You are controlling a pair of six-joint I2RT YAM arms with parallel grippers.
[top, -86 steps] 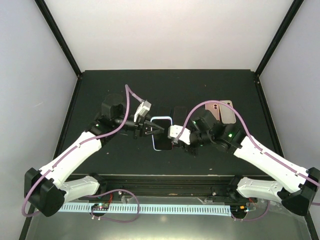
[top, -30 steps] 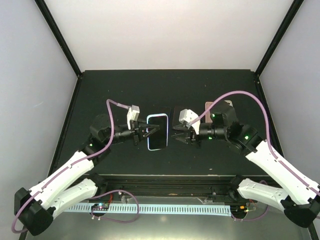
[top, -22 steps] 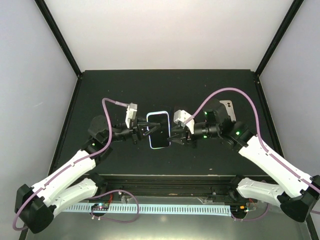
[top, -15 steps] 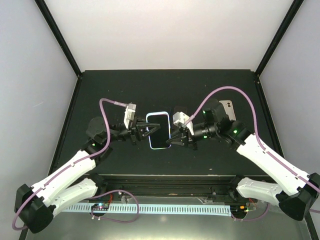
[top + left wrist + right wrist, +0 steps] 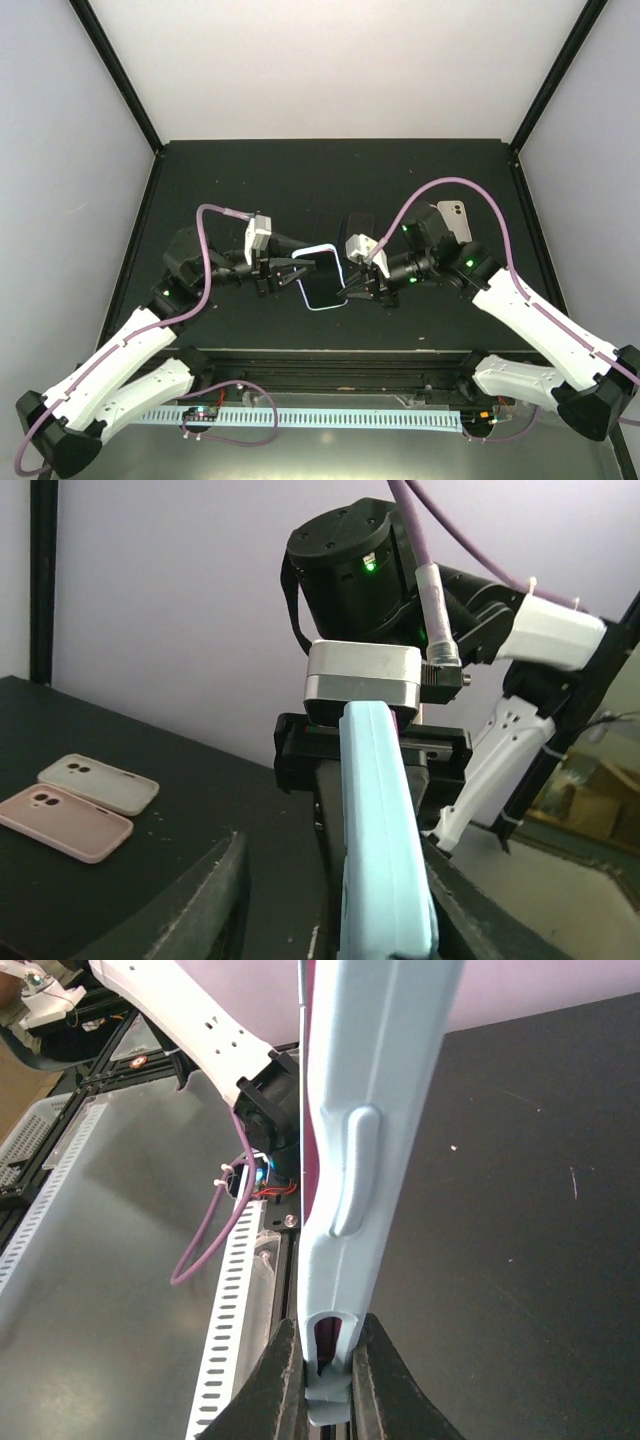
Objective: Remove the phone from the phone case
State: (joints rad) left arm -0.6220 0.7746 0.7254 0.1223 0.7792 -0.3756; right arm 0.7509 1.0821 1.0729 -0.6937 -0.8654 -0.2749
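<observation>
The phone (image 5: pixel 323 279) shows its black screen in the top view. It sits in a light blue phone case (image 5: pixel 318 248), lifted off the table and tilted between both arms. My right gripper (image 5: pixel 325 1335) is shut on the end of the case (image 5: pixel 370 1110), pinching it at the port cut-out. My left gripper (image 5: pixel 335 852) stands open around the other end of the case (image 5: pixel 380 820). There is a clear gap on its left side, and its right finger (image 5: pixel 450 900) lies close to the case. In the top view the left gripper (image 5: pixel 293 269) and right gripper (image 5: pixel 348 285) face each other across the phone.
A pale case (image 5: pixel 98 783) and a pink case (image 5: pixel 62 822) lie flat on the black table (image 5: pixel 250 180); the top view shows one of these cases (image 5: pixel 455 219) at the back right. Two dark flat slabs (image 5: pixel 343 223) lie just behind the phone. Black frame posts mark the table's edges.
My right gripper has closed onto the case's end. My left gripper has opened its jaws. The phone has tilted and shifted slightly toward the near edge.
</observation>
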